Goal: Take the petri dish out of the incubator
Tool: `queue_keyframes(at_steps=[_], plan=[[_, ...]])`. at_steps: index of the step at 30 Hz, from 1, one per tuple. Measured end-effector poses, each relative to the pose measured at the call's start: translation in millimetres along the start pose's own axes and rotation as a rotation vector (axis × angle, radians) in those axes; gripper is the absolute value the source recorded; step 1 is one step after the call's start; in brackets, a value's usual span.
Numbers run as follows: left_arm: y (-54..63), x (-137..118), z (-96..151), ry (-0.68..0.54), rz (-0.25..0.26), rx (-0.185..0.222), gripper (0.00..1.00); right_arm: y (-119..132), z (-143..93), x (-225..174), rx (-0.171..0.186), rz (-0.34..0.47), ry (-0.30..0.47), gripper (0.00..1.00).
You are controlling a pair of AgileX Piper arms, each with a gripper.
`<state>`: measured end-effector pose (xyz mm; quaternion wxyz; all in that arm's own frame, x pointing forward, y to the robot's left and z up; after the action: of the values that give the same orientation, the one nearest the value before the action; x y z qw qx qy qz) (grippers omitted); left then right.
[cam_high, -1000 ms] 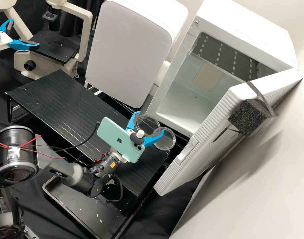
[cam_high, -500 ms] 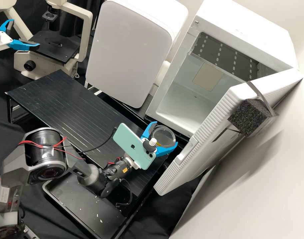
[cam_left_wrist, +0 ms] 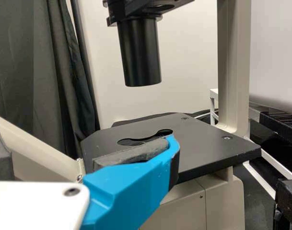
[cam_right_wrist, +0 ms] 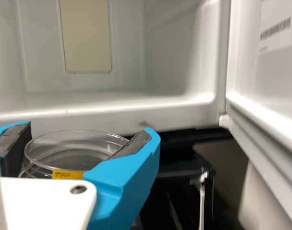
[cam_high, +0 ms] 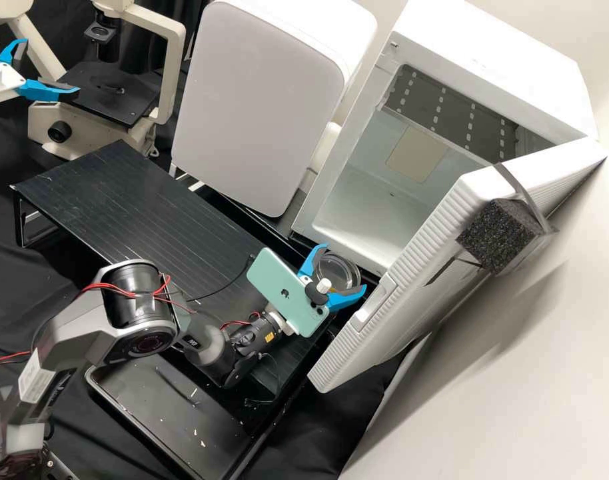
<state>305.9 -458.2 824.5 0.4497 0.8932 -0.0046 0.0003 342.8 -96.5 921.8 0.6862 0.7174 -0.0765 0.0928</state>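
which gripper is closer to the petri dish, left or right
Right. The right gripper is at the petri dish, which sits between its fingers by the open incubator; the left gripper is far from it, over by the microscope.

Right end effector [cam_high: 345, 267] straddles the petri dish [cam_right_wrist: 73, 165], perhaps touching.
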Motion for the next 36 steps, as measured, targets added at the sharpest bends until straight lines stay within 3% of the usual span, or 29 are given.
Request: queue_keyframes(at_steps=[36], plan=[[0.0,0.0,0.0,0.000,0.000,0.000,1.00,-3.4,-1.6,2.5,0.014,0.014,0.008,0.00]])
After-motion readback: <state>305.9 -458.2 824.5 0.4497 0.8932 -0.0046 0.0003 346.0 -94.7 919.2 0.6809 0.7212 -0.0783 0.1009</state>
